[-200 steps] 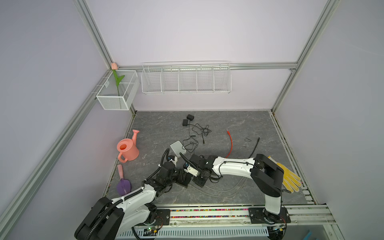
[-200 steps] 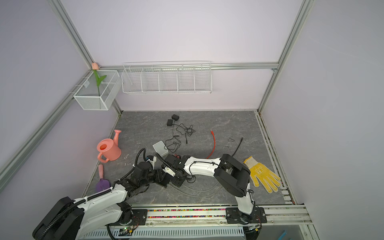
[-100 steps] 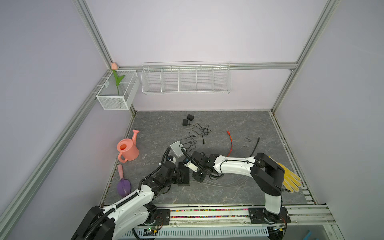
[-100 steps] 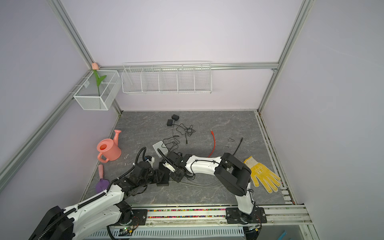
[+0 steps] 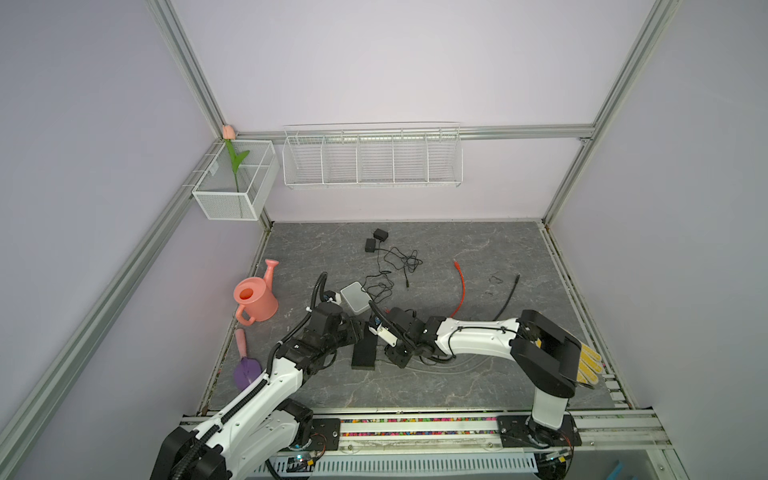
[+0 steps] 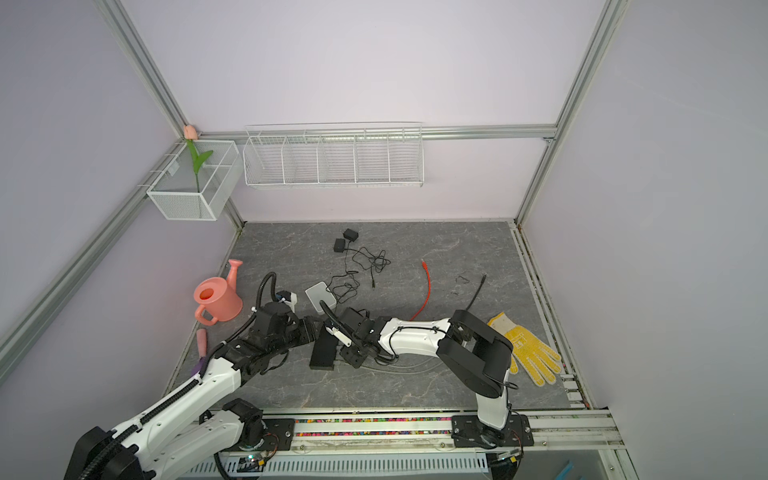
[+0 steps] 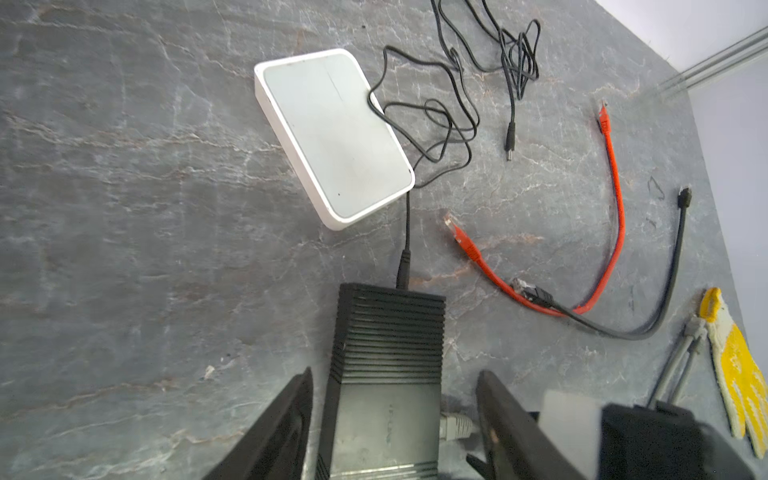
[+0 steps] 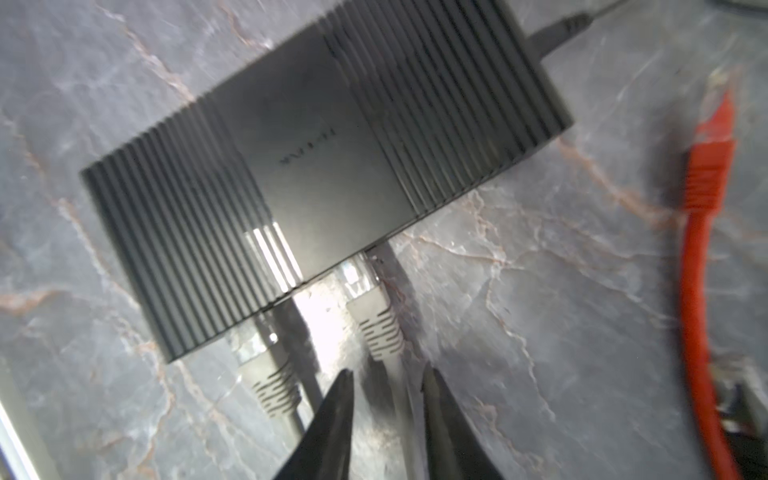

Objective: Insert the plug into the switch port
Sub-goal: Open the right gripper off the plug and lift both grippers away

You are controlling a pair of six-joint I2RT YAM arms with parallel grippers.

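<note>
Resting flat, one black switch (image 8: 324, 166), two grey plugs (image 8: 374, 316)

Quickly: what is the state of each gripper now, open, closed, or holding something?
Left gripper: open, straddling the black switch, not gripping it.
Right gripper: open, grey cable between its jaws, not gripped.

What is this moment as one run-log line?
switch: lying flat | plug: in port | right claw: open, behind plug | left claw: open, astride switch
</note>
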